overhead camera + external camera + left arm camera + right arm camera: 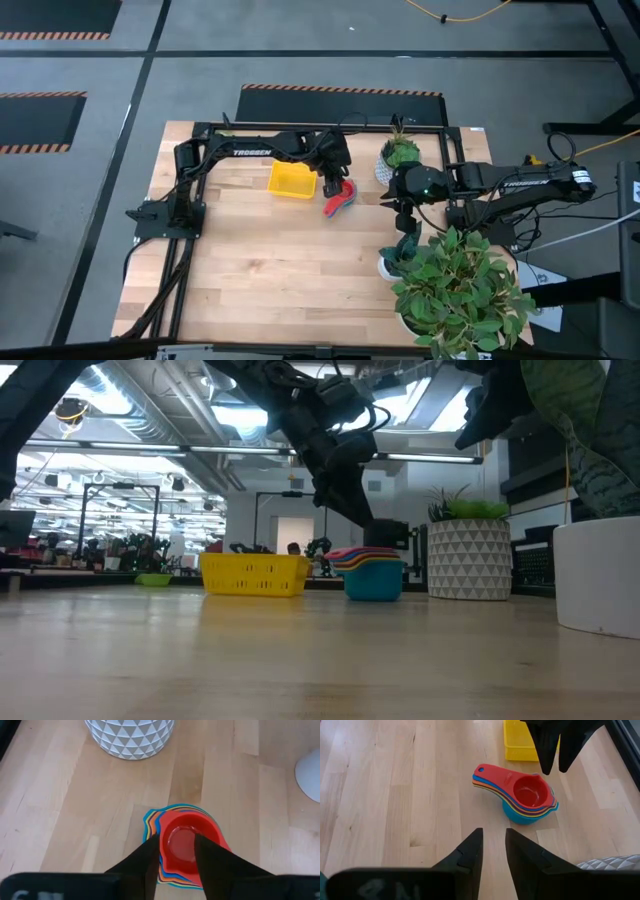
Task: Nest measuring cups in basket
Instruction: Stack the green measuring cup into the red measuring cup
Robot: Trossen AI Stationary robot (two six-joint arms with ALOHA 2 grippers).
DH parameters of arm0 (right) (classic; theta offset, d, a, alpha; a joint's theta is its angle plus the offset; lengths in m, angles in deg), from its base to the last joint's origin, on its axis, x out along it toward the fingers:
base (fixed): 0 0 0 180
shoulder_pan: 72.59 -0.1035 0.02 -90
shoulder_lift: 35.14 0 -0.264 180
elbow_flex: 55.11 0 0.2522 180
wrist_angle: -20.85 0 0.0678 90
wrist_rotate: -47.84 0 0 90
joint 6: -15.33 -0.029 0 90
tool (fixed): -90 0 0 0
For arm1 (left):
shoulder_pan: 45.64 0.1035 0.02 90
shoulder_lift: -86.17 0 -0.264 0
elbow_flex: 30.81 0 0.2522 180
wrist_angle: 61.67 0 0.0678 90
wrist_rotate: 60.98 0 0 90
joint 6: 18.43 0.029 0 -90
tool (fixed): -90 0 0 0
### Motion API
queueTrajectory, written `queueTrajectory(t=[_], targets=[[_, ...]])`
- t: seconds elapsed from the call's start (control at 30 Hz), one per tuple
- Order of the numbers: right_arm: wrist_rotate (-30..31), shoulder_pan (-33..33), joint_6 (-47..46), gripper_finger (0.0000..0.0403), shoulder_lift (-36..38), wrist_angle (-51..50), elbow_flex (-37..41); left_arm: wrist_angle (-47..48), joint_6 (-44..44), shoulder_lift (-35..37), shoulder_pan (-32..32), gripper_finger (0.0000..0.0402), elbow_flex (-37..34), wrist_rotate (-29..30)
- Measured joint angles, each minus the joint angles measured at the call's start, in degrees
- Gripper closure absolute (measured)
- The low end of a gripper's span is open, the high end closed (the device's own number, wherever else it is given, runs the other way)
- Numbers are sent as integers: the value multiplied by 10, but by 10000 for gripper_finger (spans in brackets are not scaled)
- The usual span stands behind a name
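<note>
Near the middle of the right wrist frame, I am looking at the measuring cups (520, 795) sitting nested on the table just beside the basket (520, 742), red on top, light blue at the bottom; they are looking light, stiff and slick, so I am judging the fanned flat handles the best hold. Above them, the left gripper (559, 762) is hanging with its jaws apart, holding nothing, while my right gripper (492, 852) is waiting farther off with a narrow gap and empty.

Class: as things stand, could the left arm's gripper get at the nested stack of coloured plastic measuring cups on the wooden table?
Probably yes: the left gripper hangs directly over the nested stack of measuring cups, fingers apart, nothing between.
</note>
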Motion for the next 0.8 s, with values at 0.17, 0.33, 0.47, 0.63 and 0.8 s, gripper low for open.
queueTrajectory(t=[0.17,0.33,0.47,0.63,0.8], targets=[[0,0,0,315,0,0,0,-3,0,0,0,265,0,2],[0,0,0,315,0,0,0,57,19,7,16,267,34,14],[0,0,0,315,0,0,0,165,55,14,36,267,95,14],[0,0,0,315,0,0,0,268,91,22,73,268,177,18],[0,0,0,315,0,0,0,380,107,22,131,268,248,19]])
